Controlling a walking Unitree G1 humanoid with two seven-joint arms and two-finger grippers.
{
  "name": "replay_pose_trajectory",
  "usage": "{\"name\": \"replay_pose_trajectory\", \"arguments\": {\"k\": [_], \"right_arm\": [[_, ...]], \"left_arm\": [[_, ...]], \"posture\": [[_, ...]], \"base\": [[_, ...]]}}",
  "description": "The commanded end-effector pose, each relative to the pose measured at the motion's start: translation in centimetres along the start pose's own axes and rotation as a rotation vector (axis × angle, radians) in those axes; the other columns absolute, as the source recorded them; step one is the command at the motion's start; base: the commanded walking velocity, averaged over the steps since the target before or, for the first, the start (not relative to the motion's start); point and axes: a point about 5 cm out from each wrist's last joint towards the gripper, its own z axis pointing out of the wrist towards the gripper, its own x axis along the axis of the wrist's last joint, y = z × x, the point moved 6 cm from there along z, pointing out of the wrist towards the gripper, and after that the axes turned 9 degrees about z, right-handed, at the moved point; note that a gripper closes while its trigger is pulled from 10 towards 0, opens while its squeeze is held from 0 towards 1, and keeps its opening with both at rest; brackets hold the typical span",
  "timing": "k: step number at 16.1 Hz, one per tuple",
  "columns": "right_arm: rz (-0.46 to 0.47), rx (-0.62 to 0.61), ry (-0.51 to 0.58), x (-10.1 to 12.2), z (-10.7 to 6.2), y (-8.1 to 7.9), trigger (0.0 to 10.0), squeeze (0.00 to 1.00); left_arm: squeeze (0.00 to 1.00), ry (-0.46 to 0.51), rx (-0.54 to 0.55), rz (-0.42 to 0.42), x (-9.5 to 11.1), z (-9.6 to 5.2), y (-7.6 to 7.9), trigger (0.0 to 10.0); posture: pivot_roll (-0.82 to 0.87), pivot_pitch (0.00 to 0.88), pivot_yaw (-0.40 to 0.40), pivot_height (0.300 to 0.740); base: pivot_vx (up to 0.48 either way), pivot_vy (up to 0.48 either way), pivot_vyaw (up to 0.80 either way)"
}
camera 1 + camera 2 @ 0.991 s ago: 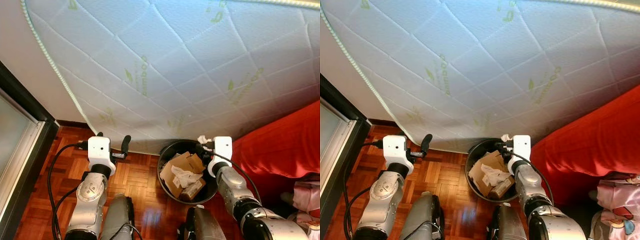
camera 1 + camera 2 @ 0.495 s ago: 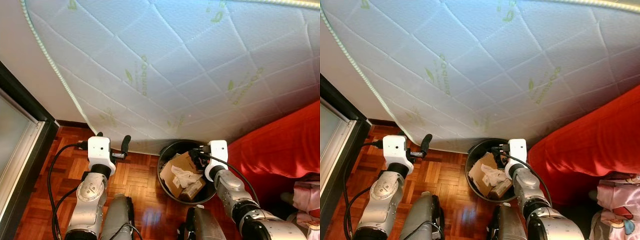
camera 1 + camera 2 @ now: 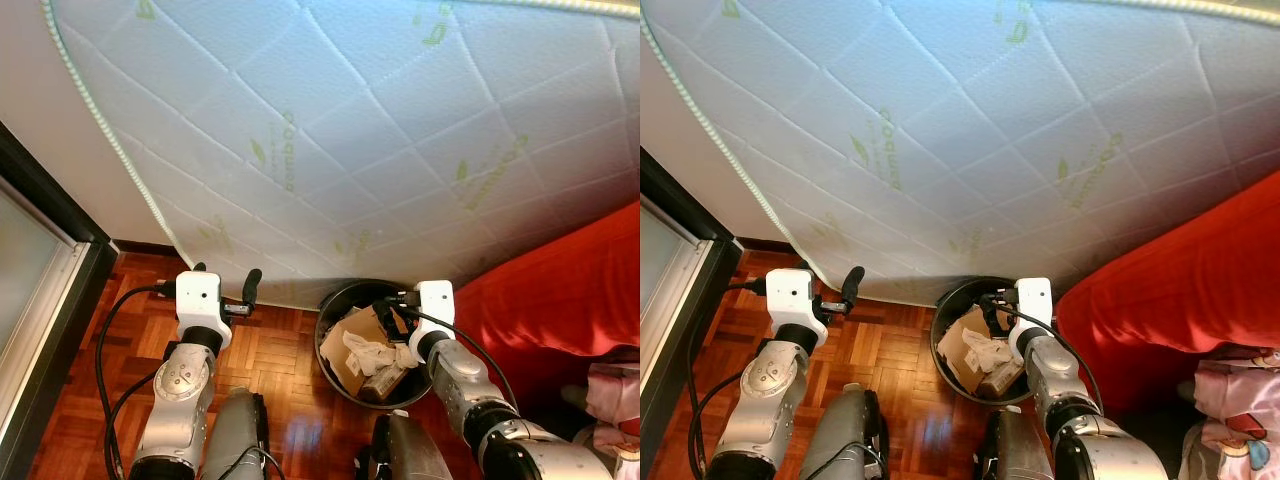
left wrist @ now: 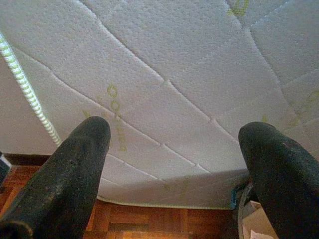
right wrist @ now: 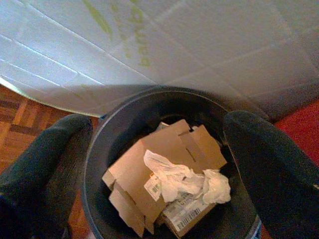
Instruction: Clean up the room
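Right hand (image 5: 159, 149) hangs spread wide and empty over the mouth of the round black waste bin (image 3: 335, 310), its two black fingers (image 5: 47, 159) set to either side of the rim with nothing between them. A second ago a scrap of white crumpled tissue sat pinched at those fingertips, higher and further to the right of the bin; now the hand has come lower and inward, and the white crumpled tissue (image 5: 214, 184) lies loose on top of the rubbish. By my reading the drop is done, so this piece of the clean-up is finished and the arm is free for the next item.

The tissue rests in the bin's middle, touching the flattened brown cardboard box (image 5: 149, 164) and just above a small printed carton with a barcode (image 5: 184, 216). As a soft wad it has no clear front; its long axis runs roughly across the bin, from the cardboard toward the red bedcover (image 3: 570, 290) side.

The bin stands on the dark parquet floor (image 3: 290, 350), tucked against the white quilted mattress (image 3: 350, 120) leaning on the wall.

Left hand (image 4: 174, 164) is held idle over the floor beside the bin, fingers wide apart and empty.
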Motion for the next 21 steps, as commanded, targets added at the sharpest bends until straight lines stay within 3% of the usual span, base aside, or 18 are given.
{"name": "replay_pose_trajectory", "arguments": {"k": [1, 5, 6, 11, 14, 18, 19, 20, 21], "right_arm": [[0.038, -0.041, -0.020, -1.7, -0.8, 1.3, 10.0, 0.00], [0.070, -0.082, -0.056, -4.3, -2.0, 2.5, 10.0, 0.00], [0.119, -0.114, -0.070, -5.9, -2.9, 3.2, 10.0, 0.00], [0.154, -0.184, -0.136, -9.9, -5.3, 4.8, 10.0, 0.00], [0.183, -0.253, -0.166, -11.3, -6.6, 6.3, 10.0, 0.00], [0.215, -0.331, -0.214, -13.4, -8.3, 7.7, 10.0, 0.00], [0.215, -0.331, -0.214, -13.4, -8.3, 7.7, 10.0, 0.00], [0.214, -0.384, -0.278, -15.1, -9.7, 8.5, 10.0, 0.00], [0.224, -0.425, -0.298, -15.9, -10.5, 9.1, 10.0, 0.00]], "left_arm": [[0.00, -0.065, 0.003, -0.009, -1.9, -0.6, -0.1, 10.0], [0.00, -0.125, -0.010, 0.019, -3.5, -0.5, -0.2, 10.0], [0.00, -0.178, -0.006, 0.026, -5.0, -0.7, -0.6, 10.0], [0.00, -0.342, -0.007, 0.028, -9.5, -2.5, -1.2, 10.0], [0.00, -0.456, -0.009, 0.023, -12.1, -4.0, -1.5, 10.0], [0.00, -0.644, 0.060, -0.128, -16.0, -7.0, -1.8, 10.0], [0.00, -0.644, 0.060, -0.128, -16.0, -7.0, -1.8, 10.0], [0.00, -0.746, 0.030, -0.104, -17.8, -8.9, -1.4, 10.0], [0.00, -0.791, 0.005, -0.081, -18.5, -9.8, -1.1, 10.0]], "posture": [[0.13, 0.271, -0.093, 0.662], [0.12, 0.249, -0.085, 0.702], [0.11, 0.230, -0.082, 0.717], [0.11, 0.172, -0.060, 0.740], [0.10, 0.131, -0.029, 0.740], [0.08, 0.060, -0.018, 0.740], [0.08, 0.060, -0.018, 0.740], [0.06, 0.029, -0.014, 0.740], [0.06, 0.018, -0.013, 0.740]], "base": [[0.000, 0.000, 0.00], [0.000, 0.000, 0.00], [0.000, 0.000, 0.00], [0.000, 0.000, 0.00], [0.000, 0.000, 0.00], [0.000, 0.000, 0.00], [0.000, 0.000, 0.00], [0.000, 0.000, 0.00], [0.000, 0.000, 0.00]]}}
